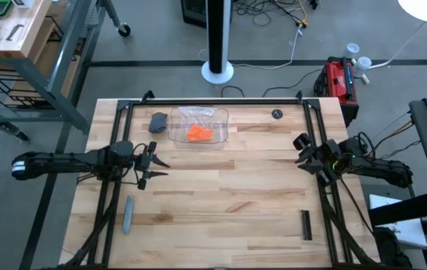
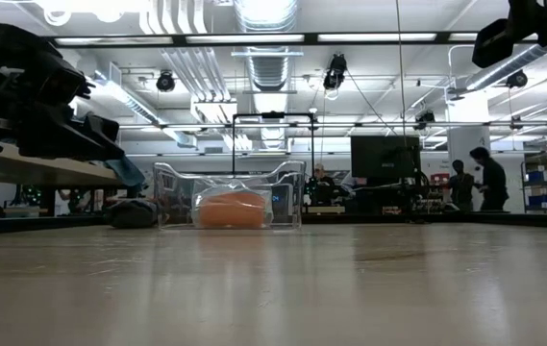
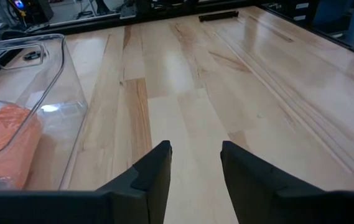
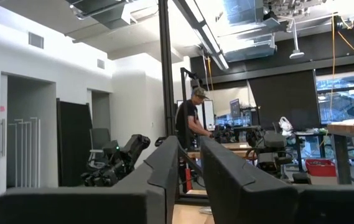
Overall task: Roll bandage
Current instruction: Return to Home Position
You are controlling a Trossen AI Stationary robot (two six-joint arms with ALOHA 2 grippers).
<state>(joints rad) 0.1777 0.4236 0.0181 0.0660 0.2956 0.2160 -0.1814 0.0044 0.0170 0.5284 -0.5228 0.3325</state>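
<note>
The orange bandage lies bunched inside a clear plastic container at the table's far middle; it also shows in the low view and in the left wrist view. My left gripper hovers open and empty above the table, near side and left of the container; its fingers show in the left wrist view. My right gripper is raised above the table's right side, open and empty, its fingers pointing level toward the left in the high view.
A dark grey lump lies left of the container. A grey stick lies near the front left, a black bar near the front right, a small dark disc at the far right. People stand in the room beyond.
</note>
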